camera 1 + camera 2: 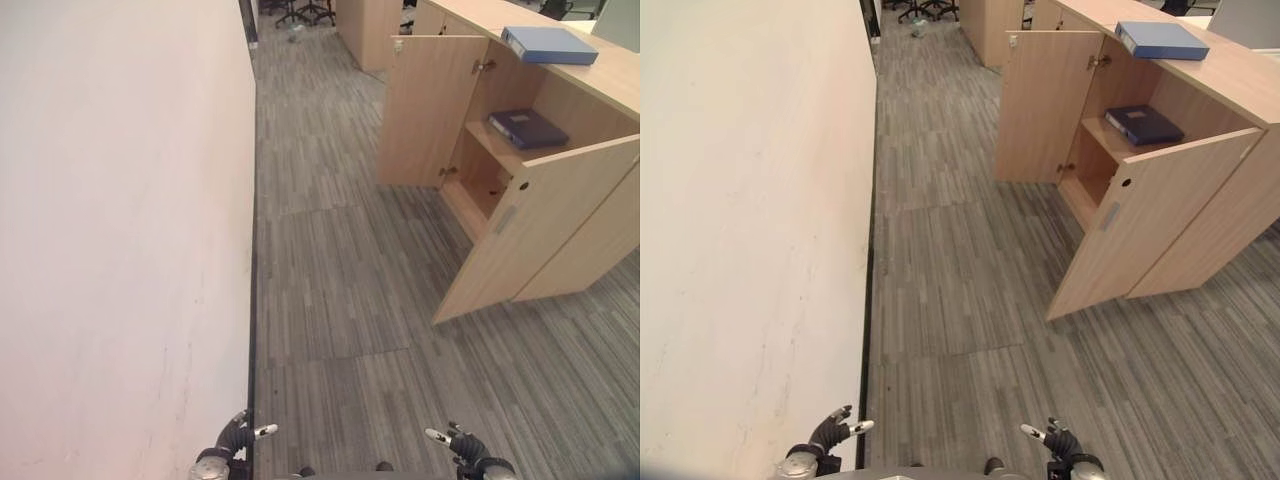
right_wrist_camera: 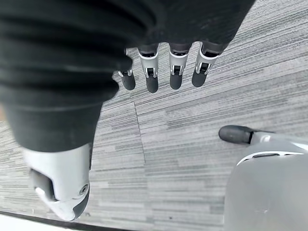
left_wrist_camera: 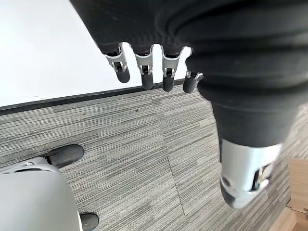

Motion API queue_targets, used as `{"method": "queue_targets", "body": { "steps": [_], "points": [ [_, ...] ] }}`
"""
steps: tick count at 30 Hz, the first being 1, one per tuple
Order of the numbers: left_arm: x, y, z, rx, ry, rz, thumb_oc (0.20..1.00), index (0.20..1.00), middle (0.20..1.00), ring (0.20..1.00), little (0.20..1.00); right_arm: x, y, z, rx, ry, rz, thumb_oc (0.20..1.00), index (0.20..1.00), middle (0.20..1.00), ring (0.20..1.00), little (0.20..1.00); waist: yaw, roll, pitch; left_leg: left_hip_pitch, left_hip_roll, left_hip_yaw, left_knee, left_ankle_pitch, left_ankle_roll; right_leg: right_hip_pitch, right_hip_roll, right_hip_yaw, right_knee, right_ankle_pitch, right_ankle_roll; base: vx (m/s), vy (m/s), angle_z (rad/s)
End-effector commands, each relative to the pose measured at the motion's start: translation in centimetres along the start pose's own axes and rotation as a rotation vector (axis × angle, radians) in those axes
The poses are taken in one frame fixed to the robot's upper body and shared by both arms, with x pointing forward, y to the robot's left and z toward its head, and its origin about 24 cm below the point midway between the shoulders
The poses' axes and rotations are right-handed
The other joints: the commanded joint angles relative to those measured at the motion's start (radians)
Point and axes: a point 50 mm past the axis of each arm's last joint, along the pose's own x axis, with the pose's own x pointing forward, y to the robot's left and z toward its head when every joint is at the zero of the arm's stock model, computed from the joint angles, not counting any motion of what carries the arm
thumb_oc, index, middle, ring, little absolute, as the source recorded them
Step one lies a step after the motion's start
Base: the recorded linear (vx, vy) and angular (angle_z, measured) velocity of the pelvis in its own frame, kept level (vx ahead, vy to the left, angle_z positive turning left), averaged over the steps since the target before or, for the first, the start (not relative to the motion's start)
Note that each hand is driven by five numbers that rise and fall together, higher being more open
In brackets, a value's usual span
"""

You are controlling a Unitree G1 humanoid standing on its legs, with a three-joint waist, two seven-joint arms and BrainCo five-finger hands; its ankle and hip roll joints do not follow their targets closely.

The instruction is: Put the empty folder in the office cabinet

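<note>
A light blue folder lies flat on top of the wooden office cabinet at the upper right. Both cabinet doors stand open, and a dark blue folder lies on the shelf inside. My left hand and right hand hang low at the bottom edge, far from the cabinet. In the left wrist view the left hand's fingers are straight over the carpet and hold nothing. The right hand's fingers are likewise straight and hold nothing.
A long white wall runs along the left side. Grey striped carpet stretches between the wall and the cabinet. The near door juts out into the floor. Another wooden unit and office chairs stand far back.
</note>
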Motion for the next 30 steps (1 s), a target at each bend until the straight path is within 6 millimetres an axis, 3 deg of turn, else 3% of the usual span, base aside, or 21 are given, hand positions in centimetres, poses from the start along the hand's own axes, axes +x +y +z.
{"method": "queue_targets", "body": {
  "steps": [1,30],
  "points": [
    [0.43,1.21,1.06,0.046,-0.024,0.021,1.000,1.000,1.000,1.000,1.000,0.23,0.03,0.78,-0.040,-0.020,0.016,1.000,1.000,1.000,1.000,1.000,-0.001,-0.025,-0.008,0.019,0.079,0.018,0.011,-0.029,-0.074,0.029,-0.122,0.003,0.008,-0.031,0.146,0.00,0.000,0.00],
    [0.47,1.30,0.96,0.040,-0.013,0.026,1.000,1.000,1.000,1.000,1.000,0.15,-0.51,0.13,-0.037,0.019,-0.004,1.000,1.000,1.000,1.000,1.000,-0.001,-0.023,-0.003,0.023,0.090,0.008,0.011,-0.029,-0.082,0.034,-0.101,-0.007,0.013,-0.048,0.134,0.00,-0.005,0.00]
  ]
}}
